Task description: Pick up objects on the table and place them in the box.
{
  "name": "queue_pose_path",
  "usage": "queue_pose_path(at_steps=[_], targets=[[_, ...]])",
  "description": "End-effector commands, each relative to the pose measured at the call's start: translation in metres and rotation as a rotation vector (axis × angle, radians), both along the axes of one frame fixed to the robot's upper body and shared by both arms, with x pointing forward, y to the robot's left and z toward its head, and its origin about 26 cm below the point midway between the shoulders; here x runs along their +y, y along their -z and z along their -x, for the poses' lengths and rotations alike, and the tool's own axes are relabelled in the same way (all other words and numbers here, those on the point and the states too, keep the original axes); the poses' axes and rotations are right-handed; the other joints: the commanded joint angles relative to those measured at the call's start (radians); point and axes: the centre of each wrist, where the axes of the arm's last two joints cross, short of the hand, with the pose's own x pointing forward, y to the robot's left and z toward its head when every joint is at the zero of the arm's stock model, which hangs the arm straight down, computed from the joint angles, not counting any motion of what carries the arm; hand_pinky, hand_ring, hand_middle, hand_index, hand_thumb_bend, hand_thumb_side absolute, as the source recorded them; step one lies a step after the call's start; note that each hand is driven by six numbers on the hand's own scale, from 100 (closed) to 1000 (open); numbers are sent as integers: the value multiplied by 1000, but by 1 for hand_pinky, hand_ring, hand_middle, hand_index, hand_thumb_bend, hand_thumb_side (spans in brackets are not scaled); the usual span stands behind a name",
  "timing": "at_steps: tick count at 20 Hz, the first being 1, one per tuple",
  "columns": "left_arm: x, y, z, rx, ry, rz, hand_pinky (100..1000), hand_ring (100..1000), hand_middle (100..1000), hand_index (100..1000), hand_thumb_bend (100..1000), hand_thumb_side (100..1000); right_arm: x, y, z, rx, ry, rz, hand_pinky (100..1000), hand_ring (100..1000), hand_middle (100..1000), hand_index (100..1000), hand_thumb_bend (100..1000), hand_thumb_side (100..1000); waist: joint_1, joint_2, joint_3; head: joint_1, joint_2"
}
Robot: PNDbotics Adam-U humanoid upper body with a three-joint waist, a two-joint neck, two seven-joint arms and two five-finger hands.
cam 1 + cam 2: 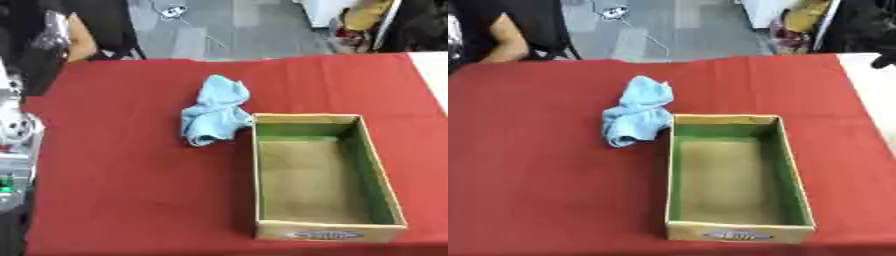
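A crumpled light-blue cloth (214, 111) lies on the red-covered bench (122, 190), touching the far left corner of an open cardboard box with green inner walls (381, 180). The left hand shows only in part, at the left edge of the left eye view, so the hands' state cannot be told.

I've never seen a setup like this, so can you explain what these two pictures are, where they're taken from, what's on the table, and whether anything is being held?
Both pictures come from one stereo camera in a humanoid robot's head, looking down at its work; the left eye and right eye views show the same moment from slightly different spots. The robot has two arms ending in hands, and the left one shows in part at the left edge of the left eye view, but nothing is seen being held. On the red tablecloth lies a crumpled light blue cloth, right beside the far left corner of an open cardboard box with green inner walls. Nothing shows inside the box, so the cloth has not yet been put in. Beyond the table's far edge is floor and clutter.
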Motion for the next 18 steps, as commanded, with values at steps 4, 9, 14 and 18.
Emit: queue_pose_path(at_steps=[4,9,14,18], targets=[[0,-10,2,-24,5,-32,581,689,838,868,232,742,-1,-9,2,-28,2,21,607,782,804,983,100,747,0,-7,-1,-8,-2],[0,-10,2,-24,6,-32,581,689,837,867,236,741,-1,-9,2,-28,3,22,607,782,804,983,100,747,0,-7,0,-8,-2],[0,-10,2,-22,6,-33,581,689,837,867,236,741,-1,-9,2,-27,3,22,606,782,804,983,100,748,0,-8,0,-8,-2],[0,-9,2,-21,6,-32,580,689,837,867,238,739,-1,-9,2,-26,4,22,606,782,804,983,100,748,0,-7,0,-9,-2]])
